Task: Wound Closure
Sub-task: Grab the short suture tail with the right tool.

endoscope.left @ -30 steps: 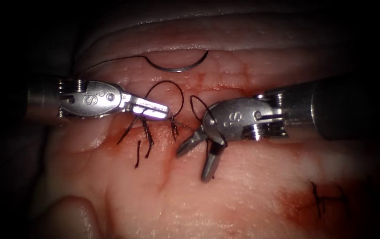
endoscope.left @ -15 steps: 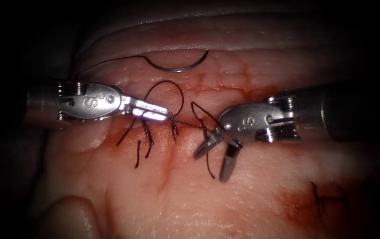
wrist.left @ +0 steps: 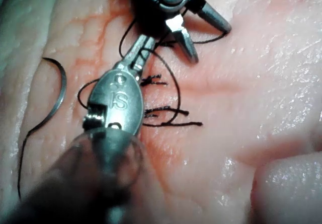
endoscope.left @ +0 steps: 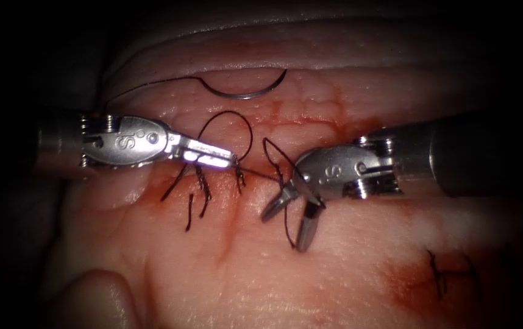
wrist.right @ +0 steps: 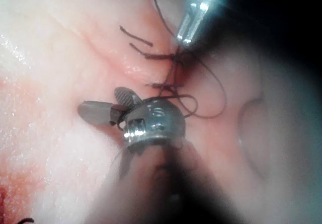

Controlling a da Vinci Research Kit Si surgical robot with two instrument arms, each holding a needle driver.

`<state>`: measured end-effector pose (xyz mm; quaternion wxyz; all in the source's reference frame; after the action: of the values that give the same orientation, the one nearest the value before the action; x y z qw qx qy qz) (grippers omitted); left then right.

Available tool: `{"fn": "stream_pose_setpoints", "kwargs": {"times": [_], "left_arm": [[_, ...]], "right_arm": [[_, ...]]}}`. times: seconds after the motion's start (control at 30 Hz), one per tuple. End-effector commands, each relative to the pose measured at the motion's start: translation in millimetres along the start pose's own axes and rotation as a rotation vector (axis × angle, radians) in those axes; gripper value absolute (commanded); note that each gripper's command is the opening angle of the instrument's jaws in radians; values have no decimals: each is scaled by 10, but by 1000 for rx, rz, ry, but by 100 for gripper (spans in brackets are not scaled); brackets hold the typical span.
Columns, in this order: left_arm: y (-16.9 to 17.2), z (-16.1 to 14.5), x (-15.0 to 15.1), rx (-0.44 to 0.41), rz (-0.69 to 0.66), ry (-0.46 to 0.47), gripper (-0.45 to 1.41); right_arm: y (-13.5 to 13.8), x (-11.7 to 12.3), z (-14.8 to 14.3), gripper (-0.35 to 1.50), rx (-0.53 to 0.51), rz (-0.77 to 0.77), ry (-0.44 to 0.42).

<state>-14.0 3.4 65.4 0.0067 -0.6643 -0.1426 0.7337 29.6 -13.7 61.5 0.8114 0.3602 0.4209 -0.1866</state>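
Observation:
The curved needle (endoscope.left: 243,94) lies free on the tissue (endoscope.left: 334,274) beyond the cut (endoscope.left: 228,244), held by neither tool; it also shows as needle (wrist.left: 59,83). My left tool (endoscope.left: 230,159) is shut on the thread (endoscope.left: 255,172) right at the knot of the newest stitch (endoscope.left: 238,176). The right tool (endoscope.left: 283,231) stands to the right of the stitch with jaws spread and nothing gripped. Thread loops over its wrist (endoscope.left: 273,149), and a thread tail (endoscope.left: 287,228) hangs between its jaws. Left tool (wrist.left: 146,43) and right tool (wrist.right: 98,100) sit close over the stitches.
Older stitches with cut ends (endoscope.left: 200,189) lie just left of the newest one. Another stitch (endoscope.left: 441,274) sits in red fluid at the lower right. Thread from the needle trails left (endoscope.left: 127,91). A pale tissue fold (endoscope.left: 97,298) rises at the lower left.
The right tool moved right, drawing the thread from the left jaws straight, then eased slightly back left. A thread tail now hangs between its open jaws. The left tool stayed put.

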Motion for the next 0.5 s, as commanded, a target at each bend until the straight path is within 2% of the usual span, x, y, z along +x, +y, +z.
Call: {"fn": "stream_pose_setpoints", "kwargs": {"times": [0.03, 0.07, 0.33, 0.5], "left_arm": [[-1, 6, -4, -2, -1, 2, -45], [-1, 6, -4, -2, -1, 2, -45], [13, 11, 0, -8, -3, 4, -45], [27, 13, 1, -9, 4, -1, -45]], "right_arm": [[4, 0, 7, -25, 0, -6, 1], [5, 0, 7, -35, -3, -4, -3], [15, -3, 4, -35, 37, 26, -10], [21, -5, -9, -35, -1, 113, 86]]}}
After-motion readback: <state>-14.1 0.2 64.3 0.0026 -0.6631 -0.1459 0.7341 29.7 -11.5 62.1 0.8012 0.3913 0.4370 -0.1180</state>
